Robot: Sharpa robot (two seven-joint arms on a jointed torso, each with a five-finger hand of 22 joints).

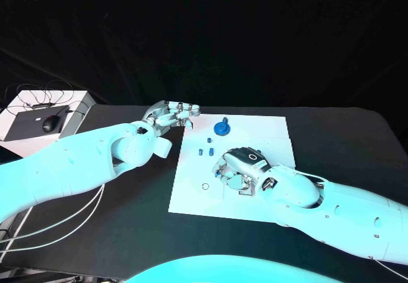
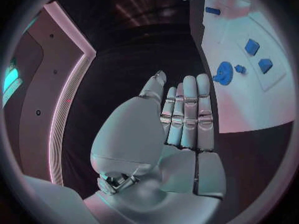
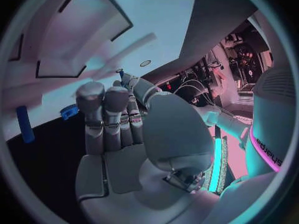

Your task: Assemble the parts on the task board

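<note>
I find assembly barely begun. My right hand (image 1: 240,168) hovers over the task board (image 1: 263,132), fingers curled; whether they grip anything, I cannot tell. My left hand (image 1: 173,113) is open and empty. The blue gear (image 1: 221,128) and small parts (image 1: 205,151) lie loose beyond its fingertips.

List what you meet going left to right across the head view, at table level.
Computer mouse on the white box → left hand at the task board's far left corner → blue gear on the task board → right hand over the board.
</note>
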